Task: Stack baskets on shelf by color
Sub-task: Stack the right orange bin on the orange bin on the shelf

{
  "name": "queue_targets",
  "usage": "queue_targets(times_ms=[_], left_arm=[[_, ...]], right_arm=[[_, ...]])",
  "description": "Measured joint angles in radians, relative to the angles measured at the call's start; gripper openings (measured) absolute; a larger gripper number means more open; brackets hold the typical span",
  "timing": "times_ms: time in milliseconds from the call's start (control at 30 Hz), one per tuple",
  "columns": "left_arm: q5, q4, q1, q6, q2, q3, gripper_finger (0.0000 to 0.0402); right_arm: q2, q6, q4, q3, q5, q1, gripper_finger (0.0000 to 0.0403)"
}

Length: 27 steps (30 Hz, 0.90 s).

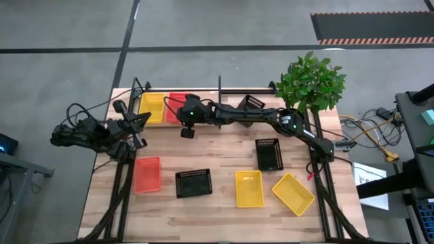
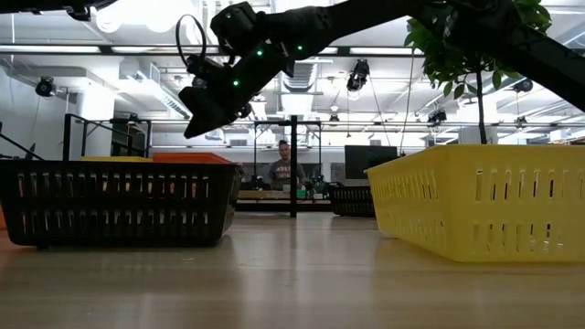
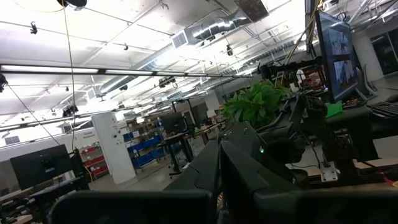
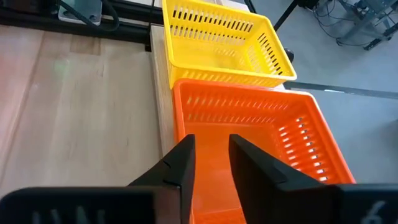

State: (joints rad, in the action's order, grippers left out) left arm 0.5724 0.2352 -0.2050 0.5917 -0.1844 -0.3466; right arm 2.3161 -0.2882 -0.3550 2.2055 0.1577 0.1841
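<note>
On the shelf (image 1: 230, 91) at the table's far edge a yellow basket (image 1: 152, 107) and a red-orange basket (image 1: 176, 106) stand side by side at the left end. A black basket (image 1: 252, 102) sits farther right on it. My right gripper (image 4: 211, 163) hangs open just above the red-orange basket (image 4: 261, 134), its fingers over the basket's inside. In the low view it (image 2: 196, 126) stands clear above that basket's rim (image 2: 187, 157). My left gripper (image 3: 219, 180) waits shut at the table's left edge (image 1: 139, 122), pointing up into the room.
On the tabletop lie a red-orange basket (image 1: 147, 173), a black one (image 1: 193, 183), two yellow ones (image 1: 249, 188) (image 1: 293, 193) and another black one (image 1: 268, 154). A potted plant (image 1: 310, 83) stands at the far right corner. A person (image 2: 286, 169) sits far behind.
</note>
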Motion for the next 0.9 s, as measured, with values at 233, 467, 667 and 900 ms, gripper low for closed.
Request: queue_targets(times_ms=[233,467,667,900], left_arm=[[0.0,0.0,0.0,0.0,0.0,0.002,0.0],[0.0,0.0,0.0,0.0,0.0,0.005,0.0],[0.0,0.0,0.0,0.0,0.0,0.005,0.0],[0.0,0.0,0.0,0.0,0.0,0.005,0.0]], right_arm=[[-0.005,-0.001,-0.02,0.02,0.0,-0.003,0.0123],[-0.019,-0.014,-0.131,0.097,0.0,-0.005,0.0122],[-0.019,-0.027,-0.229,0.136,0.001,-0.005,0.0092],[-0.019,-0.048,-0.355,0.15,0.078,0.011,0.0042]])
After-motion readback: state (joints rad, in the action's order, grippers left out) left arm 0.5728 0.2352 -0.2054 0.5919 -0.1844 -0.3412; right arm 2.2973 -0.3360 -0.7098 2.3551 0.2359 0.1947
